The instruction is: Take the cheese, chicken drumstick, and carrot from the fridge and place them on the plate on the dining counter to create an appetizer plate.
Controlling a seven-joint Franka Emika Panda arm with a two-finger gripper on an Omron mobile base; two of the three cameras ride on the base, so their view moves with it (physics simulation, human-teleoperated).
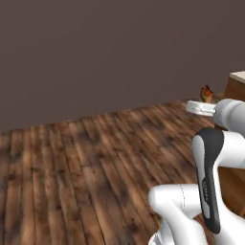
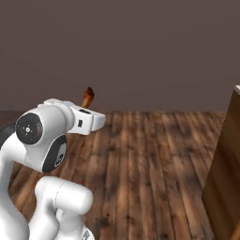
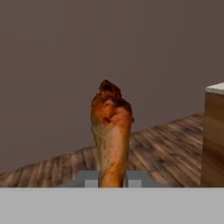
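A dark brown roasted chicken drumstick (image 3: 111,131) stands upright between my gripper's (image 3: 112,180) two fingers, thick end up; the gripper is shut on its lower part. From the left base camera the drumstick (image 1: 206,94) pokes up above the white hand at the right, and from the right base camera the drumstick (image 2: 87,97) rises behind the hand. A wood-panelled counter end with a pale top (image 3: 214,133) stands at the right; I cannot tell whether it is the dining counter. Cheese, carrot, fridge and plate are out of view.
Wooden plank floor (image 1: 91,162) stretches ahead to a plain dark wall (image 1: 110,52). The wood-panelled block (image 2: 227,164) rises close at the right edge, and its corner (image 1: 237,86) shows at the far right of the left base view.
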